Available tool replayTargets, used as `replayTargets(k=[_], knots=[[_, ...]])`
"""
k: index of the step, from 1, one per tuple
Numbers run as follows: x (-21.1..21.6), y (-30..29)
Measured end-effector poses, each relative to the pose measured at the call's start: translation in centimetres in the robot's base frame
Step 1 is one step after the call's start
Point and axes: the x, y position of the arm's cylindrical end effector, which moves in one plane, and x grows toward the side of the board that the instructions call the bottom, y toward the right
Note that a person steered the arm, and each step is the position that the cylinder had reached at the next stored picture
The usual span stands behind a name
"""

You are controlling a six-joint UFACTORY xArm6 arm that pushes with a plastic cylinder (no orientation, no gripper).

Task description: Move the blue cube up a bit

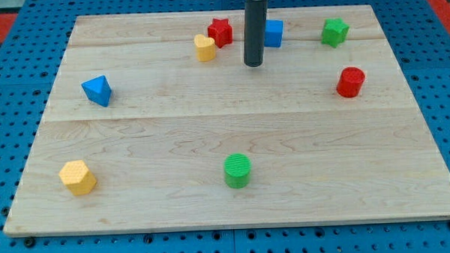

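The blue cube (273,33) sits near the top of the wooden board (233,141), a little right of centre. The dark rod comes down from the view's top, and my tip (253,64) rests on the board just below and left of the blue cube, partly hiding its left edge. I cannot tell if the rod touches the cube.
A red star block (220,31) and a yellow heart block (204,47) lie left of the rod. A green block (333,32) and a red cylinder (350,82) lie at the right. A blue pyramid-like block (97,90), a yellow hexagon block (77,177) and a green cylinder (238,170) lie lower down.
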Motion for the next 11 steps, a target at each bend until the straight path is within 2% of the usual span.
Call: replayTargets(k=[3,7,9,11], knots=[[-1.9,2.7],[-3.8,3.4],[-6.1,3.4],[-6.2,4.3]])
